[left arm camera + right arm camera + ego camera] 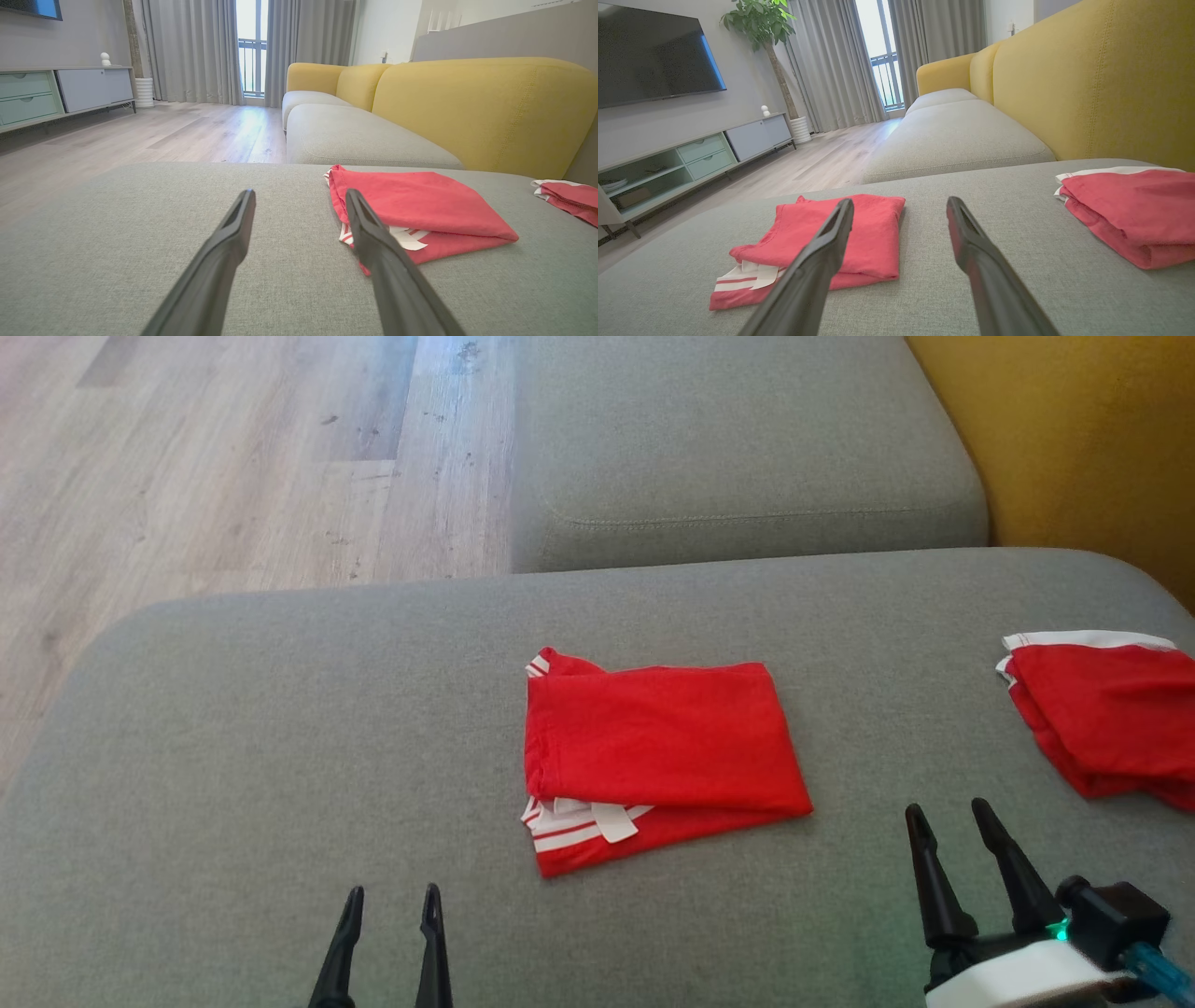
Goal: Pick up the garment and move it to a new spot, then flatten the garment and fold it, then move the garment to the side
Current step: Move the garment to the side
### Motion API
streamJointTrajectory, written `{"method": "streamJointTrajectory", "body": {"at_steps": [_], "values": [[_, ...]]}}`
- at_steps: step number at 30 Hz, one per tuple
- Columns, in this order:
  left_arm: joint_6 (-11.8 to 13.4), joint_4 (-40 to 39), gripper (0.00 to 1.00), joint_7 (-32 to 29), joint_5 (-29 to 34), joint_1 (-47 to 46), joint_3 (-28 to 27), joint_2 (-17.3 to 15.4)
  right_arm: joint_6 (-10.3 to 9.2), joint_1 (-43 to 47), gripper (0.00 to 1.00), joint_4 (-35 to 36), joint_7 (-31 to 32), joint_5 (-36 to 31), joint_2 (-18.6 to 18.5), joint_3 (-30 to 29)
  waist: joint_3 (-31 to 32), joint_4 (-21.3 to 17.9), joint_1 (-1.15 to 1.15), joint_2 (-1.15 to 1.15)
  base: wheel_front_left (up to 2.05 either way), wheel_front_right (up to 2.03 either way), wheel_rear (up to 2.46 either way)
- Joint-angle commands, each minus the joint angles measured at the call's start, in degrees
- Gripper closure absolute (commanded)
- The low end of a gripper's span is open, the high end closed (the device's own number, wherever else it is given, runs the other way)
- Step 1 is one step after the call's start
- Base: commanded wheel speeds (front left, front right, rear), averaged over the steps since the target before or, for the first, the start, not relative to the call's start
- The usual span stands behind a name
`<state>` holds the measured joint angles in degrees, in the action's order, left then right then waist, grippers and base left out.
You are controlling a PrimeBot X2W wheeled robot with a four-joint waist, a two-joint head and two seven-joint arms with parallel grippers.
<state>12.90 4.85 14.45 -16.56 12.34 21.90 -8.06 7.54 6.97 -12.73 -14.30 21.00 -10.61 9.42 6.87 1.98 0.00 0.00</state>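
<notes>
- The left gripper (393, 891) has its fingers spread wide and holds nothing. The right gripper (947, 807) is the same.
- Both sit short of the red garment (653, 747), which lies folded mid-cushion on the grey sofa seat (233, 756).
- A second folded red piece (1111, 719) rests well apart, at the right.
- Folding looks done and moving it aside remains. That calls for pinching every layer at one edge.
</notes>
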Motion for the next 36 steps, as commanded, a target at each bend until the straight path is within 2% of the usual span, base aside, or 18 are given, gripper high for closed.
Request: {"method": "streamJointTrajectory", "body": {"at_steps": [1, 14, 22, 26, 30, 36], "values": [[-0.2, -1.6, 0.00, 0.5, 0.6, -1.4, -2.6, 0.8, -0.05, -1.7, 0.00, 2.0, -0.7, -0.5, -0.8, 1.1, 0.0, 0.0, 0.00, 0.00, 0.00, 0.00, 0.00], [-1.0, -1.5, 0.00, 0.5, 1.6, -1.4, -3.1, 1.5, -0.05, -1.7, 0.00, 2.0, -0.7, -0.4, -1.1, 1.1, -0.7, 0.3, 0.00, 0.00, 0.00, 0.00, 0.00], [-1.6, -1.6, 0.00, 0.5, 2.3, -2.0, -3.2, 2.0, -0.05, -2.3, 0.00, 1.7, -0.7, -0.4, -1.4, 0.8, -3.3, 1.4, 0.00, 0.00, 0.00, 0.00, 0.00], [-1.8, -1.6, 0.00, 0.5, 2.6, -2.6, -3.0, 2.4, -0.05, -3.4, 0.00, 1.1, -0.7, -0.5, -2.0, 1.1, -5.8, 2.2, 0.00, 0.00, 0.00, 0.00, 0.00], [-2.3, -1.9, 0.00, 0.5, 3.1, -5.1, -2.5, 3.0, -0.05, -7.1, 0.00, 0.4, -0.7, -0.4, -3.3, 1.6, -12.0, 3.6, 0.00, 0.00, 0.00, 0.00, 0.00], [-3.0, -1.6, 0.00, 0.5, 3.5, -8.5, -2.5, 3.7, -0.05, -12.5, 0.00, -1.9, -0.7, 0.6, -4.7, 3.0, -17.6, 4.9, 0.00, 0.00, 0.00, 0.00, 0.00]]}}
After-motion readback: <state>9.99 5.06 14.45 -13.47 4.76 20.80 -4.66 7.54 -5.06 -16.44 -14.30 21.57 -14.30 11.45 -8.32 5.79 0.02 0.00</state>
